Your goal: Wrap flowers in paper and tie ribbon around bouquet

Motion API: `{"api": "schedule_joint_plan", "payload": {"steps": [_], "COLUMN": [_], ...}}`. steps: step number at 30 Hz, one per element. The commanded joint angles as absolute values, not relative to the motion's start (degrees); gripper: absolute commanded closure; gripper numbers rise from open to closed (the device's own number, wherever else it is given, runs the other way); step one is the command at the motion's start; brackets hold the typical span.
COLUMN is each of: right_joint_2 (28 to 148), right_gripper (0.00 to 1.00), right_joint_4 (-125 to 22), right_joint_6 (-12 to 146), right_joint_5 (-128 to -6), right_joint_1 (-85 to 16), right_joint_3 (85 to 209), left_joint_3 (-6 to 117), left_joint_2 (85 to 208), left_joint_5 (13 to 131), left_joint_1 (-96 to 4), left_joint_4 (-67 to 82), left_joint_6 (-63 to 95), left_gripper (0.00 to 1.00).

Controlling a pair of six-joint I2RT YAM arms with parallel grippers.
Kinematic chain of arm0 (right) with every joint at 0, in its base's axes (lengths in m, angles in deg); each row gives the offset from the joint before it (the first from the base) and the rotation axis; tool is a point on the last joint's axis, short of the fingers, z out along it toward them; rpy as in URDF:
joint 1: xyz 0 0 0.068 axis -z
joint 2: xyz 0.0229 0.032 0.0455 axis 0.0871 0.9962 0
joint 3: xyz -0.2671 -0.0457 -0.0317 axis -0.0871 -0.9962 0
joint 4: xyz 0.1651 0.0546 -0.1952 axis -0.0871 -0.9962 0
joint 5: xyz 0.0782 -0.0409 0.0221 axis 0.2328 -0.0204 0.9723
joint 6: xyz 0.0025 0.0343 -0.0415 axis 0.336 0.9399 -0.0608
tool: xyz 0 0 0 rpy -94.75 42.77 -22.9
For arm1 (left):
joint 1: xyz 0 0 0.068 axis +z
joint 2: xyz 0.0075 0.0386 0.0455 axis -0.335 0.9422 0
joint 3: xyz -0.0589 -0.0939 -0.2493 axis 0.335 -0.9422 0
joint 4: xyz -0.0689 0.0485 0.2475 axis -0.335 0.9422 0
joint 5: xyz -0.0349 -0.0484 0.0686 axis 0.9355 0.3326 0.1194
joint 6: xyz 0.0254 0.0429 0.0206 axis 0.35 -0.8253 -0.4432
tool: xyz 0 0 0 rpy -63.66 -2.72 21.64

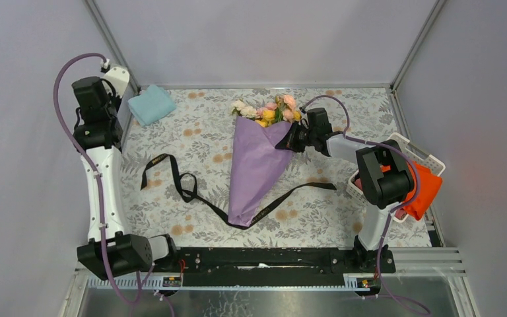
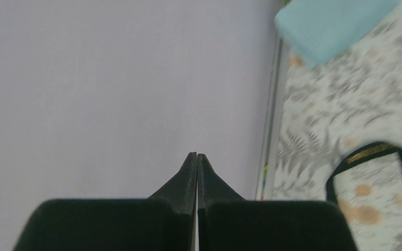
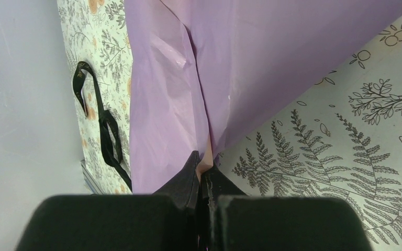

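Beyond the right gripper (image 3: pixel 203 166), the paper (image 3: pixel 272 63) runs off the wrist view's top edge. The pale sliver (image 3: pixel 207 157) pinched at its fingertips is too small to identify. Ahead and right of the left gripper (image 2: pixel 197 157), the blue cloth (image 2: pixel 330 26) and the ribbon (image 2: pixel 369 150) loop are blurred and cropped.

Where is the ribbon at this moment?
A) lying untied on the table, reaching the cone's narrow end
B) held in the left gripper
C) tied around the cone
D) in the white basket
A: the ribbon lies slack on the table up to the bouquet's narrow end; the left gripper is shut, empty.
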State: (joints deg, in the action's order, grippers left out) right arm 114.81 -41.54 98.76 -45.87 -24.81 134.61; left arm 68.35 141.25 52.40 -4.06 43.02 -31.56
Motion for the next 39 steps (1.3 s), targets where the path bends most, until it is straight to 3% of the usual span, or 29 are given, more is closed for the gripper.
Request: {"api": "schedule_joint_plan", "payload": {"steps": [1, 3, 8, 10, 14, 21, 30, 34, 39], "right_joint_2": [111.56, 111.48, 112.36, 113.03, 113.77, 114.58, 115.40, 114.97, 115.57], "right_gripper": [1.00, 1.00, 1.00, 1.00, 1.00, 1.00, 1.00, 1.00, 1.00], "right_joint_4": [-41.74, -41.47, -40.61, -41.02, -41.54, -42.06, -42.14, -42.44, -41.55], "right_joint_6": [96.52, 96.42, 96.71, 96.48, 95.92, 95.29, 95.48, 95.73, 96.42], "right_joint_5": [-46.79, -47.06, -46.57, -46.26, -46.10, -45.59, -45.02, -45.05, -44.80], "right_joint_1": [-25.23, -25.21, -25.21, -25.21, -25.21, -25.21, -25.21, -25.17, -25.21], "right_joint_3": [135.36, 135.06, 135.19, 135.81, 136.94, 137.44, 138.02, 138.08, 137.40], "left_joint_3": [67.80, 67.52, 56.62, 49.10, 42.25, 38.90, 39.57, 39.89, 42.00], "left_joint_2": [140.88, 143.37, 149.27, 148.16, 149.73, 161.18, 169.34, 165.66, 155.04], "left_joint_5": [54.59, 69.15, 91.35, 92.48, 79.67, 70.46, 71.44, 76.83, 88.23], "left_joint_1": [-1.67, -1.85, -7.68, -11.63, -18.96, -18.63, -18.73, -20.80, -27.00], "left_joint_4": [48.21, 59.41, 72.13, 66.90, 52.13, 44.42, 39.91, 43.86, 45.49], "left_joint_6": [-36.37, -33.58, -37.91, -39.95, -33.10, -36.53, -33.26, -33.25, -30.09], "left_gripper": [0.95, 0.78, 0.59, 0.49, 0.37, 0.35, 0.37, 0.39, 0.33]}}
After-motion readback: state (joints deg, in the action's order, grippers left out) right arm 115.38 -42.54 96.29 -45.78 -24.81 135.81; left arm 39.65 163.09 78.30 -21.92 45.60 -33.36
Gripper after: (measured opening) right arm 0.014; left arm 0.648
